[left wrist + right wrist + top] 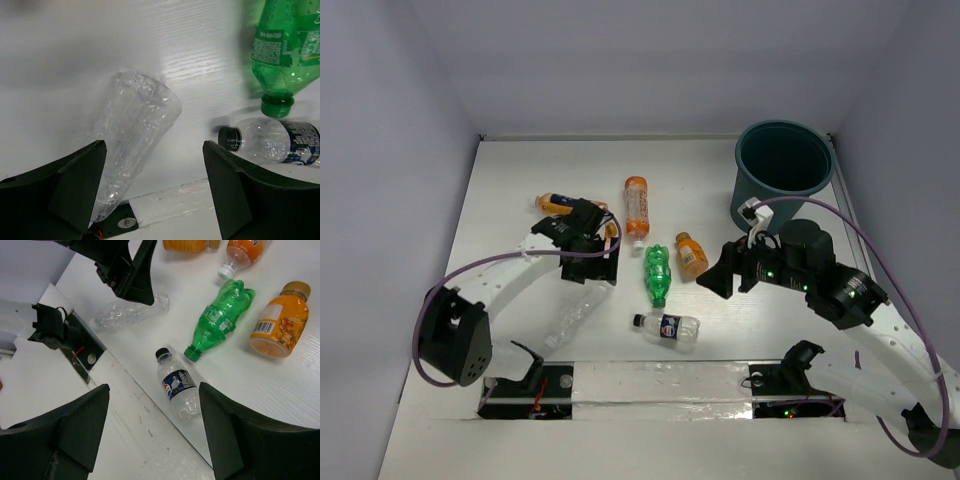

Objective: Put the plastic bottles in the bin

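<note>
**A:** From above, our left gripper (592, 262) hangs open and empty by the crumpled clear plastic bottle (575, 315). The dark teal round plastic bin (750, 195) stands far right, and we see no bottle in it.

**B:** On our left wrist, that bottle lies slanted between the spread jaws. It looks thin, so we judge it could buckle or squirt free.

**A:** On our right wrist, the right gripper (152, 390) is wide open and empty above the clear blue-labelled bottle (180, 390). If we close there, we would meet only air.
</note>
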Motion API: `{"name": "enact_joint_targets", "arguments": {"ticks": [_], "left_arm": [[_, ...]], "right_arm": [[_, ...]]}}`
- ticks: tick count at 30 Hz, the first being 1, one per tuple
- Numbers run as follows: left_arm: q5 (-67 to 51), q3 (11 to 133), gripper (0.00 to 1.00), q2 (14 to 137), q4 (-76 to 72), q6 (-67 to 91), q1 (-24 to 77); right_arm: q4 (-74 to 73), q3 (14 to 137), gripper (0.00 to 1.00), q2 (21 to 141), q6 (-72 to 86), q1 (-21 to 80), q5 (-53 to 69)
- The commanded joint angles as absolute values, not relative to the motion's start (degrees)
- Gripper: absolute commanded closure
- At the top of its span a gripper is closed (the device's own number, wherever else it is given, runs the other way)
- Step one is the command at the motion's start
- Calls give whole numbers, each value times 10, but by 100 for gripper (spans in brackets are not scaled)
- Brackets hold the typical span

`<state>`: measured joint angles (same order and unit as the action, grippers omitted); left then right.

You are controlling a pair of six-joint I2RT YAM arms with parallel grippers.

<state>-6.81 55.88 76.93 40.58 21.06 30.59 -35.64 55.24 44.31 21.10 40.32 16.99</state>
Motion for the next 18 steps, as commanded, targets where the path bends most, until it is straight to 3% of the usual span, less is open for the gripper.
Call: {"name": "enact_joint_targets", "arguments": {"ticks": [1,8,14,18], "left_arm": [[-46,569,24,787,369,178,308],[-28,567,24,852,351,152,314],[-32,563,24,894,358,149,319],[-28,562,29,909,362,151,319]], "right_arm": [[-348,548,22,427,200,406,178],[-363,537,18,417,203,406,175],[-367,536,8,414,215,406,166],[-364,524,6,409,224,406,158]]}}
